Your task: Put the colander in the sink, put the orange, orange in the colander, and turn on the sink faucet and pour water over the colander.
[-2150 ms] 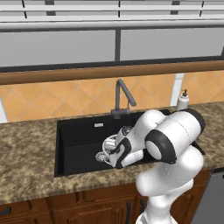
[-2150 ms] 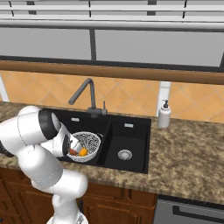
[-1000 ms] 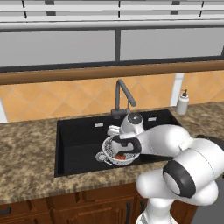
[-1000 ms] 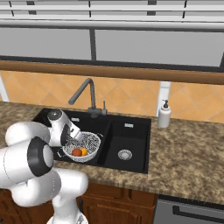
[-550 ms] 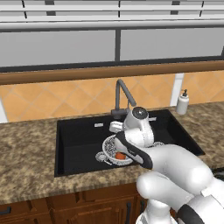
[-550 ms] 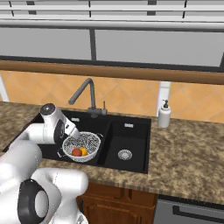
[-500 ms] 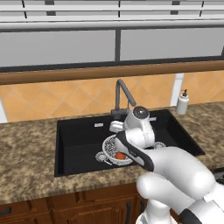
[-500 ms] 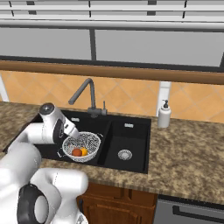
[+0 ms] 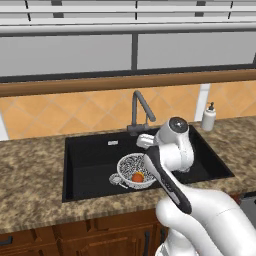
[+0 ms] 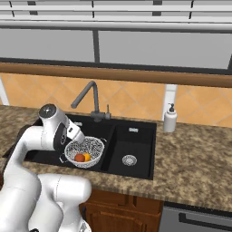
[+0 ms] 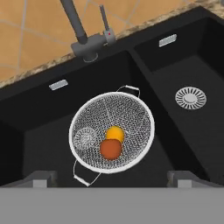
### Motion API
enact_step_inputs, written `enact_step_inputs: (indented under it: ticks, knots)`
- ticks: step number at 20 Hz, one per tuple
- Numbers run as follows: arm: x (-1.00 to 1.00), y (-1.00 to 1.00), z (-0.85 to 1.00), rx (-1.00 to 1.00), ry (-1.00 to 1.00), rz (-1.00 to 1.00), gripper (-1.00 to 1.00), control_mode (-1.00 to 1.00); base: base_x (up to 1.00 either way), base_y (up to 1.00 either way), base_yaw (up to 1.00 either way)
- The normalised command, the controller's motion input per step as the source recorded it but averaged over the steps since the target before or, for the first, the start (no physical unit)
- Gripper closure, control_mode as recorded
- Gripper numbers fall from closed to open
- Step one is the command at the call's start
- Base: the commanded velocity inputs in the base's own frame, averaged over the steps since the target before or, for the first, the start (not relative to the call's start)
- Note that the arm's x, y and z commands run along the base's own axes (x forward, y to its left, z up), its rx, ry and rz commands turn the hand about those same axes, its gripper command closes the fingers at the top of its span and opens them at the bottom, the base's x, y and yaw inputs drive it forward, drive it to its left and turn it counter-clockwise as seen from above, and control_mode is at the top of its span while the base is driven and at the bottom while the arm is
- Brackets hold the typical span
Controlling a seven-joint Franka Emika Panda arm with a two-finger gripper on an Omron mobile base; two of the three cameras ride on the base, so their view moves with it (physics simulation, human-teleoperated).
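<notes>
The speckled colander (image 11: 111,133) sits in the large basin of the black sink (image 11: 43,131), also seen from the base views (image 9: 131,169) (image 10: 85,152). Inside it lie a reddish-orange orange (image 11: 110,149) and a yellower orange (image 11: 115,133), touching each other. My gripper (image 11: 111,179) hangs open above the colander, its fingertips (image 11: 43,178) wide apart and holding nothing. The dark-grey faucet (image 11: 76,26) stands behind the basin with its short lever (image 11: 104,17) beside it. No stream of water is visible.
The smaller basin with its silver drain (image 11: 190,97) lies to the right of the colander. A white soap bottle (image 10: 170,118) stands on the granite counter (image 10: 195,154) at the back right. The tiled wall rises behind the faucet (image 9: 137,107).
My hand has lifted out of the colander and drawn back above it, with the arm swinging upward. Both oranges stay in the colander, which has not moved.
</notes>
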Motion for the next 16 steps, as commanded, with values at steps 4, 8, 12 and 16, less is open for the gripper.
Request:
enact_step_inputs:
  ticks: [4,8,12,16]
  knots:
    - [-0.27,-0.61,0.37,0.0,0.0,0.0,-1.0,-1.0,0.0,0.0,0.0]
    - [-0.18,-0.65,0.29,0.0,0.0,0.0,-1.0,-1.0,0.0,0.0,0.0]
    - [-0.08,-0.64,0.12,0.0,0.0,0.0,-1.0,-1.0,0.0,0.0,0.0]
    - [0.06,-0.39,0.01,0.0,-0.08,0.01,-1.0,-1.0,0.0,0.0,0.0]
